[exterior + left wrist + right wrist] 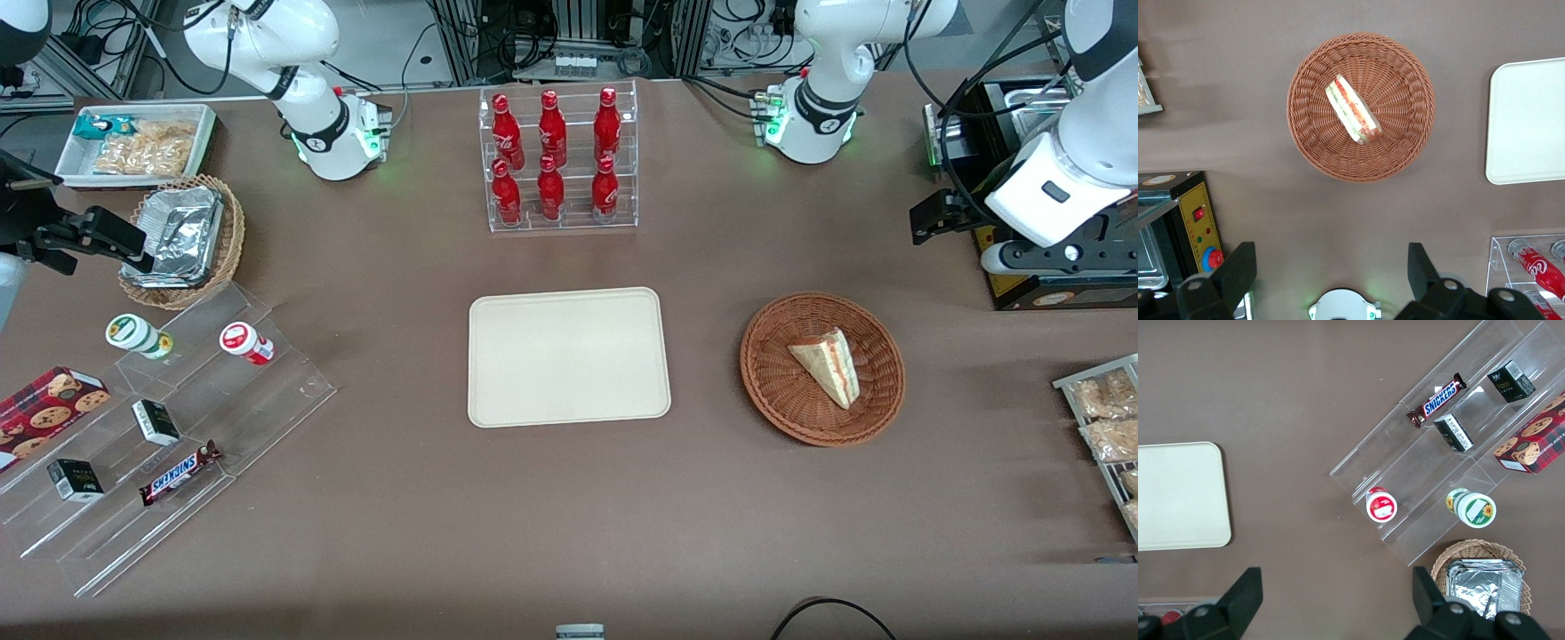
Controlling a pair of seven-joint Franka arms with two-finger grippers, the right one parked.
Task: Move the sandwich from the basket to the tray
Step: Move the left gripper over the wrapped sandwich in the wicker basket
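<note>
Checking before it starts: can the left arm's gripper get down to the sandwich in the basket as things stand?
Probably yes. The sandwich lies uncovered in the shallow basket, nothing on or over it. The gripper hangs open, high above bare table beside the basket, farther from the front camera, with no obstacle between.

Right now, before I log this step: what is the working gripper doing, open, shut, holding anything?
Gripper: open, fingers spread wide, holding nothing, raised above the table, farther from the front camera than the basket; the sandwich lies in the basket.

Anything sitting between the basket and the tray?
No, only bare brown tablecloth separates the basket from the tray, in the front view. The gripper hangs open above the table, off the basket.
</note>
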